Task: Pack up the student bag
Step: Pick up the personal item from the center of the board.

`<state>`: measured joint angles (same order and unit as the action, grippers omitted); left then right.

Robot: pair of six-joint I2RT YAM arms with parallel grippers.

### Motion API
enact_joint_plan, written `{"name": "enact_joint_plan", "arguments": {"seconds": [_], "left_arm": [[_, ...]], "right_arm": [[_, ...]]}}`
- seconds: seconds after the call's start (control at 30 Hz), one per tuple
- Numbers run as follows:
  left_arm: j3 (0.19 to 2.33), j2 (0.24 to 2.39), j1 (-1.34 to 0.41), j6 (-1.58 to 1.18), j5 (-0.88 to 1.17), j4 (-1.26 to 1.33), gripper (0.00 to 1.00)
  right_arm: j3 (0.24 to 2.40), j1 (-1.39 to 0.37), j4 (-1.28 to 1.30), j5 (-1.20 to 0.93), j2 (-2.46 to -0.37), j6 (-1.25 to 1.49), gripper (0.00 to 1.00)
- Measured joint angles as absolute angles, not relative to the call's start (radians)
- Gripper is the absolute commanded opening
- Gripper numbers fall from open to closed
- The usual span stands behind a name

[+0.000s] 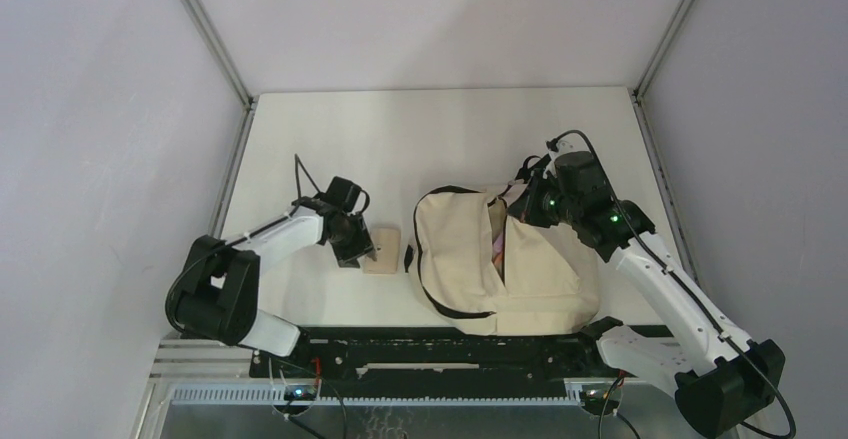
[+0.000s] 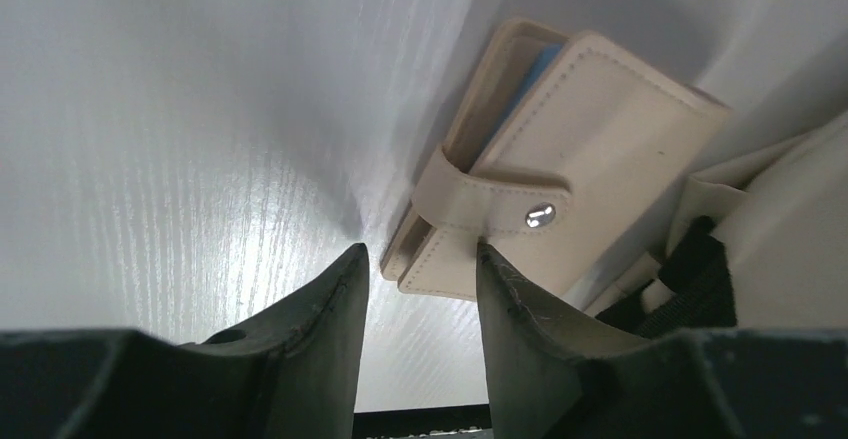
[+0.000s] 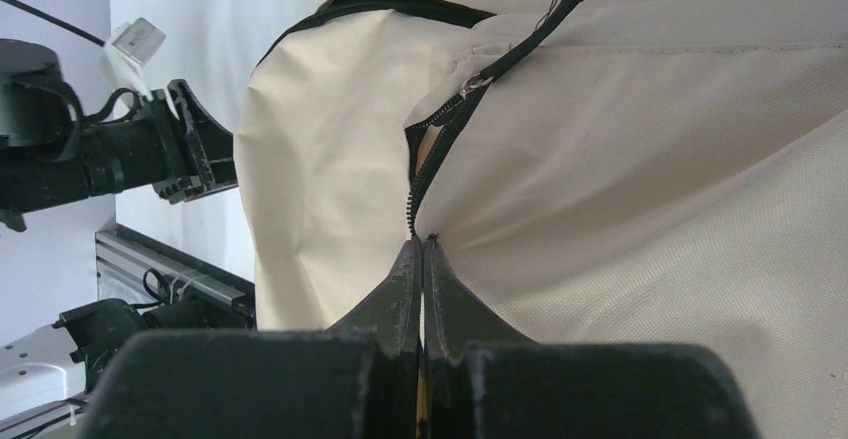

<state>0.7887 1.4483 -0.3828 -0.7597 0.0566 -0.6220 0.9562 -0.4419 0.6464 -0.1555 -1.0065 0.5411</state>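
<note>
Your left end effector stands part-way open, the near corner of a beige snap wallet at the gap between its jaws, on the counter. The student bag lies mid-counter, just right of the wallet, with its zipper open. Your right end effector is clamped tight at the zipper edge, seemingly pinching the canvas.

- The wallet: near corner hidden behind the left jaws.
- The student bag beyond them: cropped.
- A pink item by the right jaws: too small to identify.
</note>
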Motion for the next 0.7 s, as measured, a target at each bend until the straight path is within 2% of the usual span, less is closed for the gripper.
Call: {"name": "enact_joint_plan", "arguments": {"seconds": [0.1, 0.17, 0.23, 0.33, 0.53, 0.7], "left_arm": [[0.773, 1.474, -0.381, -0.763, 0.082, -0.601, 0.45], [0.772, 1.48, -0.379, -0.765, 0.096, -0.589, 0.38], [0.772, 1.489, -0.377, -0.77, 0.118, -0.575, 0.26], [0.773, 1.497, -0.375, -0.779, 0.153, -0.55, 0.02], [0.773, 1.481, -0.376, -0.787, 0.151, -0.555, 0.0], [0.773, 1.396, -0.382, -0.785, 0.052, -0.598, 0.0]], "right_arm": [[0.956, -0.442, 0.645, -0.161, -1.01, 0.541, 0.0], [0.956, -0.442, 0.64, -0.164, -1.013, 0.542, 0.0], [0.956, -0.442, 0.639, -0.167, -1.014, 0.542, 0.0], [0.956, -0.443, 0.639, -0.167, -1.014, 0.546, 0.0], [0.956, -0.444, 0.639, -0.167, -1.014, 0.548, 0.0], [0.956, -0.445, 0.639, -0.167, -1.014, 0.548, 0.0]]}}
